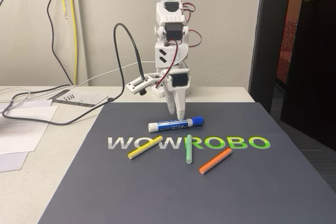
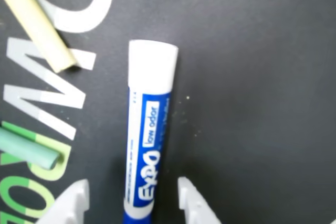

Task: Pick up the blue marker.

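Blue marker [image 1: 175,124]: flat on dark mat [image 1: 173,192], above yellow stick [image 1: 145,147], green stick [image 1: 189,148], orange stick [image 1: 215,161]. Gripper [image 2: 134,200]: fingers spread, straddling marker, not touching. Wrist view: "EXPO" label legible.

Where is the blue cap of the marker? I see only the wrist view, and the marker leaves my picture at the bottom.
Observer: In the fixed view the blue marker lies flat on the dark mat, with its blue cap at the right end.
Operator: Does the gripper stand near that cap?
Observer: Yes, the gripper points down at the barrel, just left of the cap.
Operator: Is there a stick I cannot see?
Observer: An orange stick lies nearer the camera, apart from the marker.
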Controlling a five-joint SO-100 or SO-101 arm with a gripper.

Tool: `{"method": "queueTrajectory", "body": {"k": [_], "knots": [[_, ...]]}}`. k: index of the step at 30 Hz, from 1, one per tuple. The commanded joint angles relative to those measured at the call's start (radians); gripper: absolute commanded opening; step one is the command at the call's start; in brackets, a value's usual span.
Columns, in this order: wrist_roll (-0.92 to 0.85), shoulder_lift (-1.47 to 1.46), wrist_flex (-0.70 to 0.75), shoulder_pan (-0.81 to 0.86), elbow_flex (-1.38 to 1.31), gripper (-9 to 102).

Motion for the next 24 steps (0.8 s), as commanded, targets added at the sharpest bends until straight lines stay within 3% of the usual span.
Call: {"method": "queueTrajectory", "body": {"k": [1,20,24], "knots": [[0.005,-0.037,0.015,0.000,-0.084,23],[-0.130,-0.150,0.018,0.063,-0.167,22],[-0.137,-0.161,0.012,0.069,-0.167,12]]}}
